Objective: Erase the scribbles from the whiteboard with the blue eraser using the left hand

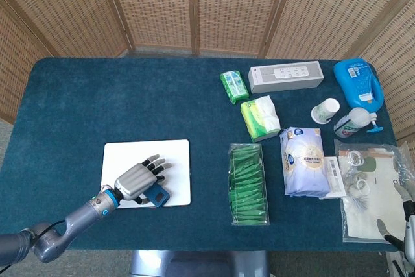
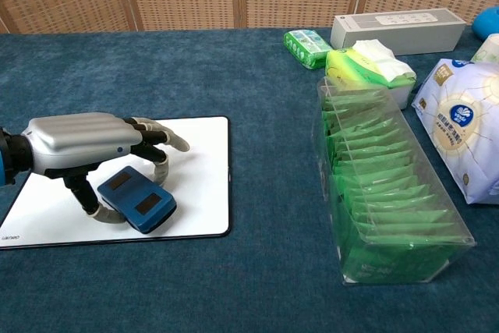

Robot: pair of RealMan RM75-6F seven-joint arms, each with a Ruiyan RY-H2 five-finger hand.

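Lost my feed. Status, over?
Left hand holds blue eraser on whiteboard. No scribbles visible. Right hand barely in frame, state unclear. Nothing obstructing.

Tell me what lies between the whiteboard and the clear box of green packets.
Only bare blue tablecloth lies between the whiteboard and the clear box of green packets; both the chest and head views show it.

Lighting even, diffuse, bright in both views. Soft shadow under the left hand (image 2: 86, 146) on the whiteboard (image 2: 195, 193). Mild glare on the clear plastic box (image 2: 390, 200). Focus sharp throughout; no motion blur. Head view shows slight bowing at table (image 1: 97, 95) edges.
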